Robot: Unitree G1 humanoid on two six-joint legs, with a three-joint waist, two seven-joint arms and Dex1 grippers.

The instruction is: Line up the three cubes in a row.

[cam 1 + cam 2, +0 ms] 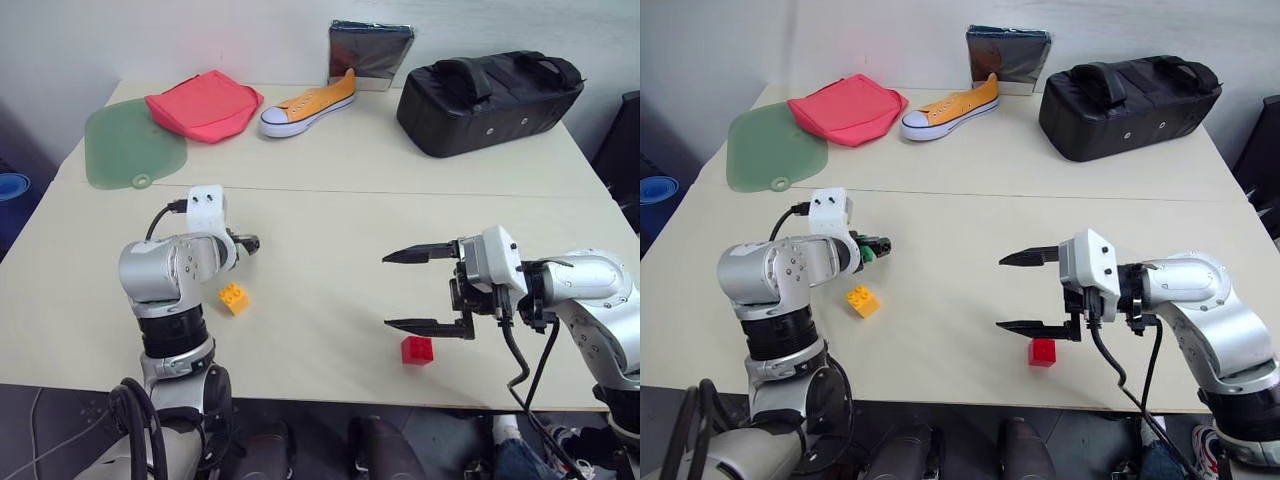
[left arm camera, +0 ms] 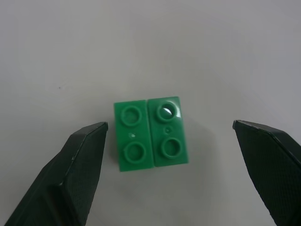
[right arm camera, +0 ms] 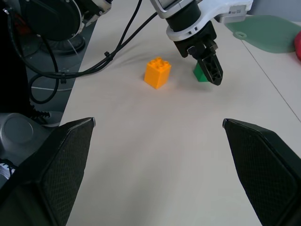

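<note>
The left gripper (image 2: pixel 169 141) hangs over the green cube (image 2: pixel 151 133), its fingers wide apart and holding nothing; the cube sits on the table (image 1: pixel 330 220) between them, nearer to one finger. The yellow-orange cube (image 1: pixel 234 297) stands just beside this arm. The red cube (image 1: pixel 417 349) lies under the right gripper (image 1: pixel 408 290) (also wide open, empty), well apart from the others.
</note>
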